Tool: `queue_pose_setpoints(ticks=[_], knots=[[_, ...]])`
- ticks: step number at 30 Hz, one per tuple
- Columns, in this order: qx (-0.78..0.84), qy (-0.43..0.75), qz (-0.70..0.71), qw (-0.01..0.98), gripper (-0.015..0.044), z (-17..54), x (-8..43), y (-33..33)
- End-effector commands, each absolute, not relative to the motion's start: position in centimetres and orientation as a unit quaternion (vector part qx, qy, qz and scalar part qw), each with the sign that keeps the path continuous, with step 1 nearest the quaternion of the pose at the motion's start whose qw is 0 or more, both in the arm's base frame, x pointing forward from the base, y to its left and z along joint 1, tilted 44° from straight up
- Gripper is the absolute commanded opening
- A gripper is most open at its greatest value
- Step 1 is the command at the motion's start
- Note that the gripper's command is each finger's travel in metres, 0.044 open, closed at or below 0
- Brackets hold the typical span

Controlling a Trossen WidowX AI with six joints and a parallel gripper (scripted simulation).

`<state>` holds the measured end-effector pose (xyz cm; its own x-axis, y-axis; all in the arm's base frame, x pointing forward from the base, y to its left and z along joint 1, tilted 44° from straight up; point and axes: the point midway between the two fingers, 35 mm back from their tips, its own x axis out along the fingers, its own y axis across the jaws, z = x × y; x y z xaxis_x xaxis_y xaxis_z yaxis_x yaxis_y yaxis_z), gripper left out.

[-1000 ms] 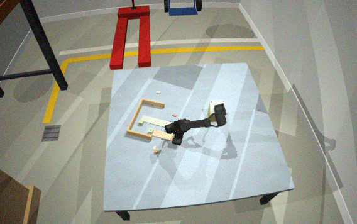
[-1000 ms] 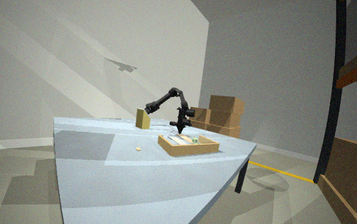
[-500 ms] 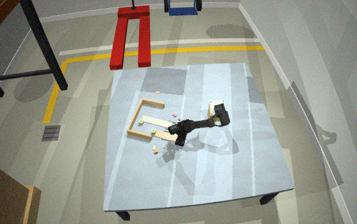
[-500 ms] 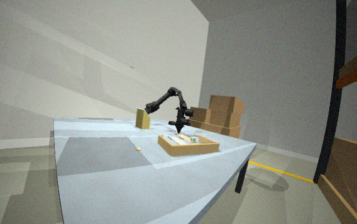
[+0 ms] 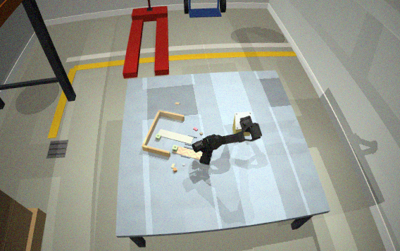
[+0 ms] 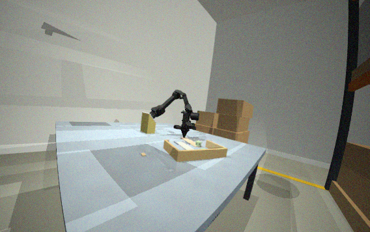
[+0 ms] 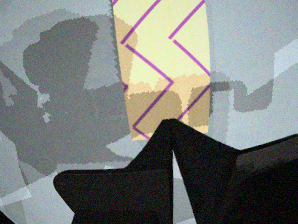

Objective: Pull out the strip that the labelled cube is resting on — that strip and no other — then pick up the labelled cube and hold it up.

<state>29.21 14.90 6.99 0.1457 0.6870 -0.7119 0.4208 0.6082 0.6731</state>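
Note:
A pale strip with a zigzag pattern (image 5: 188, 151) (image 7: 165, 60) lies flat, with a small green cube (image 5: 175, 148) on its left end. A plain cream strip (image 5: 176, 137) lies behind it, with another green cube (image 5: 158, 136) at its left end. The cubes' markings are too small to read. My gripper (image 6: 184, 136) (image 7: 168, 125) points down and is shut. In the wrist view its joined tips overlap the near end of the zigzag strip, and no strip shows clamped between them. In the top view the tips are hidden under the arm.
A low wooden frame (image 5: 151, 130) (image 6: 202, 155), open toward the arm, surrounds the cubes' side. Small pieces lie outside it: a pink one (image 5: 195, 129), an orange one (image 5: 175, 170) and a tan one (image 5: 177, 103) (image 6: 143, 154). A yellow block (image 6: 148, 124) stands at the arm's base.

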Motion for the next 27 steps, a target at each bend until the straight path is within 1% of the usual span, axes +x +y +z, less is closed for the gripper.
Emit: queue_pose_setpoints(ticks=[1, 25, 26, 27], knots=[[0.426, 0.659, 0.108, 0.611, 0.0000, 6.6, 27.7, 15.7], [0.427, 0.659, 0.108, 0.610, 0.0000, 7.3, 24.7, 16.9], [0.430, 0.645, 0.107, 0.623, 0.0000, 8.0, 26.2, 16.1], [0.429, 0.647, 0.106, 0.621, 0.0000, 8.4, 26.2, 15.6]])
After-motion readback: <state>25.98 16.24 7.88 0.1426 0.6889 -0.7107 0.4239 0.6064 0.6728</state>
